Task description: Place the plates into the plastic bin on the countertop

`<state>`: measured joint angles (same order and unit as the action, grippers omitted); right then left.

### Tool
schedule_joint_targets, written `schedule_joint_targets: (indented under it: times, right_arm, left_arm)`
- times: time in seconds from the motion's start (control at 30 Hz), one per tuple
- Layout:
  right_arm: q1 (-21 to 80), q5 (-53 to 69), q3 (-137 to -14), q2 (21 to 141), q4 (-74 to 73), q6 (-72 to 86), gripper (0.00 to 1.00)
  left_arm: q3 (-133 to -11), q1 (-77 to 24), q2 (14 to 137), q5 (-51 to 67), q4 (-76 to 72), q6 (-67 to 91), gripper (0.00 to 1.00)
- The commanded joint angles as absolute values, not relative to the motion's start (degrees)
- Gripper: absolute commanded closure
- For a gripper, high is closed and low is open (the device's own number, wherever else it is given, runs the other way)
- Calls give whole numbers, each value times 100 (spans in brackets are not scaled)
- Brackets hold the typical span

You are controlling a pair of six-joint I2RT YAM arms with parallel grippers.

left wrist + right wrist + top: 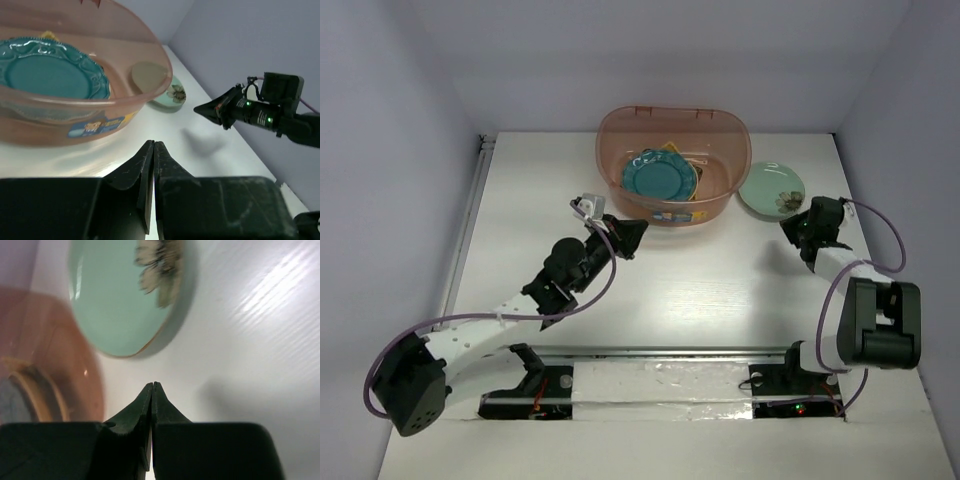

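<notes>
A: Progress?
B: Teal plate [658, 180] is seen stacked on others inside the plastic bin [672, 108], just ahead of the left gripper [153, 149]; jaws pressed together, nothing held.
A: Outstanding?
B: Pale green plate [125, 295] is seen on the countertop [720, 290], just ahead of the right gripper [152, 389]; jaws together, empty.

One plastic bin [620, 150], one pale green plate [771, 188], one teal plate [658, 178] (others beneath it uncountable).
</notes>
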<state>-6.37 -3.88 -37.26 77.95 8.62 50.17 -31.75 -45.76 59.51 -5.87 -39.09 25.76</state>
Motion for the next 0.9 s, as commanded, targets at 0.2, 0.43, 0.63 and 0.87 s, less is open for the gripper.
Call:
schedule_joint_targets:
  times: [0.2,0.43,0.63,0.87]
  right_arm:
    - [-1380,-220,-4534,8586,756,5537,61]
    - [-1380,-149,-5816,9781,-411,5528,62]
    - [-1380,97,-6206,10055,-906,5616,55]
    - [-1380,70,-6292,10019,-1168,5590,44]
  left_arm:
    - [-2391,-4614,4669,-817,-3419,2311,81]
    - [-2092,-4666,3500,-896,-3393,2417,73]
    - [-2092,-4667,3305,-923,-3305,2487,72]
    - [-2092,-4667,3199,-1028,-3252,2505,72]
